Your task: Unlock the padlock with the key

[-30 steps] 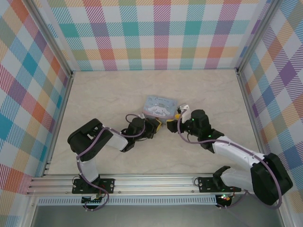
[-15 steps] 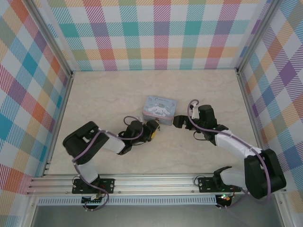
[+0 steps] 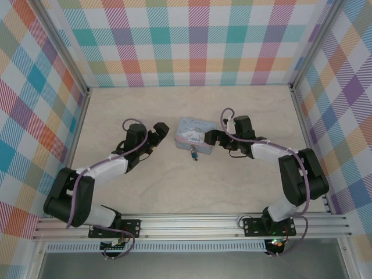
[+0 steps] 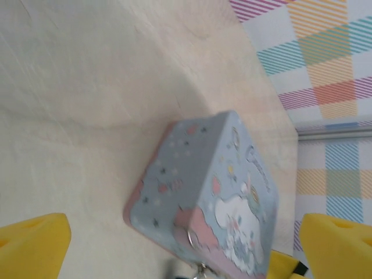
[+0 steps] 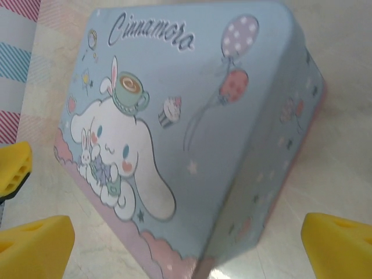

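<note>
Plainly, the tin [image 5: 232, 145] beside the padlock [image 3: 193, 155] reads "Cinnamoro".

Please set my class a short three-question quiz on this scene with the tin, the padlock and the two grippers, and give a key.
1. True or false: the left gripper and the right gripper stand open, one on each side of the tin.
2. Where is the padlock? A on the tin's lid; B just off the tin's near side; C against the back wall.
3. What does either gripper hold?
Key: 1 true; 2 B; 3 nothing.
</note>
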`<state>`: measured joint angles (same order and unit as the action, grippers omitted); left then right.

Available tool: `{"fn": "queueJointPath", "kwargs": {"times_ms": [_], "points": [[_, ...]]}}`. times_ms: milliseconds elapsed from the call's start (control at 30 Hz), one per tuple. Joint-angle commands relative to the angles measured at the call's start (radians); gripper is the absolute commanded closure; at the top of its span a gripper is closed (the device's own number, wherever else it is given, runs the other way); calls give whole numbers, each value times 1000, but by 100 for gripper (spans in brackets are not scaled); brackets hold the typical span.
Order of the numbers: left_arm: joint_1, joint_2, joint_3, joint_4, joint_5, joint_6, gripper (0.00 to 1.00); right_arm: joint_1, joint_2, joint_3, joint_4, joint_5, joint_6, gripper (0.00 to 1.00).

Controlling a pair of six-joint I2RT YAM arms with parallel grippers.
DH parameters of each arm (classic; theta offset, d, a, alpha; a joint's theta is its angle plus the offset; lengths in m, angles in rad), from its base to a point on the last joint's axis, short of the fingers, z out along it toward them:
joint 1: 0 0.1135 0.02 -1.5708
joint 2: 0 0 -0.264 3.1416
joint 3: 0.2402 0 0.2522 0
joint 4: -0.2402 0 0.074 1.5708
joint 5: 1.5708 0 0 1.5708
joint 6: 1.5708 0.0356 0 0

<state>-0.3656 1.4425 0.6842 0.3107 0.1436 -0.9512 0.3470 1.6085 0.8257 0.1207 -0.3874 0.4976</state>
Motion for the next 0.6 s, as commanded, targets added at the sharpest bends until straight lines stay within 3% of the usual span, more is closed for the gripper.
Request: {"fn": "queueJointPath", "kwargs": {"times_ms": [0, 267, 567], "points": [[23, 106, 90, -43, 110, 100, 0, -4, 42, 64, 23, -53, -7, 0], [15, 353, 255, 112, 281, 99, 0, -3, 169, 211, -26, -119, -89, 0], [-25, 275, 180, 129, 245, 92, 0, 3, 353, 431, 10, -260, -145, 0]]}}
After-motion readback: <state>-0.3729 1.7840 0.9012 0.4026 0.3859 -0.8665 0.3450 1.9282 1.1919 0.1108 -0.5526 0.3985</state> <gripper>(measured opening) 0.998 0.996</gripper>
